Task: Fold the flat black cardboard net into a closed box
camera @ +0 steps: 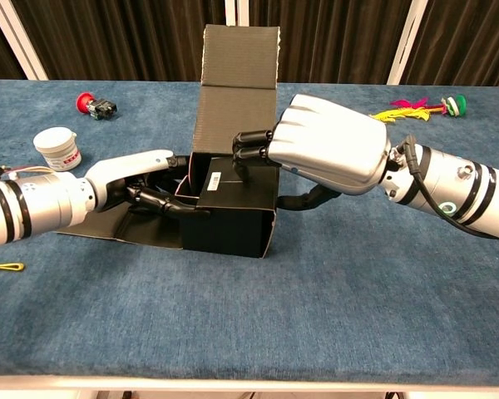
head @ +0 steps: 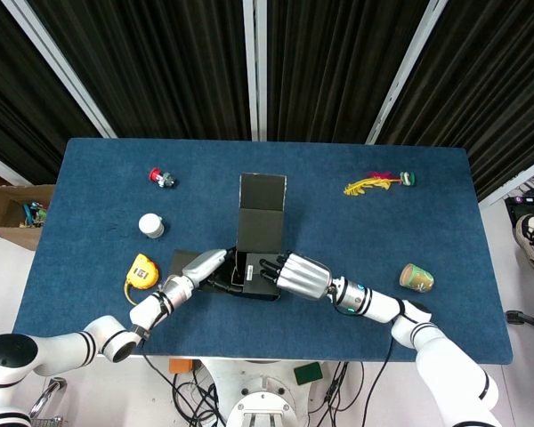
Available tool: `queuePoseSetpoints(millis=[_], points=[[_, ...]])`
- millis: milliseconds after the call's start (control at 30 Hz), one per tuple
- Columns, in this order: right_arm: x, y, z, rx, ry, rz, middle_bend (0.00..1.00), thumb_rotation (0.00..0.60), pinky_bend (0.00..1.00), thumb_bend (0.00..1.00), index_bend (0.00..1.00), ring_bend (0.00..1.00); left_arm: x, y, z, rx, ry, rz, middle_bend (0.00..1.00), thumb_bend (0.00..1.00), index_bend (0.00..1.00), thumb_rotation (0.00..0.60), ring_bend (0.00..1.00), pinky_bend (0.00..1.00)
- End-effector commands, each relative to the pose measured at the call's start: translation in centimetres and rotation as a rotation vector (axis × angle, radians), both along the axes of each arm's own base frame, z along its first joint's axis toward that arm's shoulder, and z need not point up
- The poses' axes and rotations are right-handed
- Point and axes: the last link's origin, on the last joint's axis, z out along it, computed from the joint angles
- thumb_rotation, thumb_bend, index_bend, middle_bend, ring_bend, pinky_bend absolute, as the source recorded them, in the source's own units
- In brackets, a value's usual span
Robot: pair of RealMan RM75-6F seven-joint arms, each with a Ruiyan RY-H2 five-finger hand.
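The half-folded black cardboard box (camera: 233, 199) sat mid-tabletop (camera: 333, 299), lid flap upright behind. Right hand (camera: 328, 150) pressed curled fingers (camera: 251, 143) onto its top; left hand (camera: 137, 179) reached in sideways, fingers extended, gripping nothing clearly.

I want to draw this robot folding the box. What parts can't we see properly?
- Inside of the black cardboard box: both views, covered by the box's own top panel.
- Left hand fingertips: chest view, hard to make out against the black box.
- Box's white label: too small to read.
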Motion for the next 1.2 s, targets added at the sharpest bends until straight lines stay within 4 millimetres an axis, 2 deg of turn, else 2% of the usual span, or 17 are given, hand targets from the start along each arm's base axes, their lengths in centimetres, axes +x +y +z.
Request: queuePoseSetpoints(millis=[33,400,833,1200], points=[[0.0,0.0,0.0,0.001,0.004,0.002,0.41,0.600,1.00,0.20,0.52,0.78,0.0,-0.1,0.1,-0.001,0.002,-0.005,0.19,0.00,0.12,0.299,0.49,0.84],[0.1,-0.1,0.4,-0.012,0.012,0.010,0.37,0.600,1.00,0.18,0.51,0.77,0.4,-0.2,0.4,0.013,0.007,-0.032,0.15,0.00,0.05,0.197,0.49,0.84],[0.8,0.7,0.2,0.013,-0.003,0.058,0.32,0.600,1.00,0.18,0.41,0.77,0.2,-0.3,0.4,0.004,0.027,-0.036,0.13,0.00,0.03,0.169,0.49,0.84],[0.4,0.8,0.0,0.009,0.041,0.064,0.33,0.600,1.00,0.18,0.40,0.77,-0.1,-0.4,0.9,0.020,0.030,-0.028,0.12,0.00,0.02,0.159,0.49,0.84]])
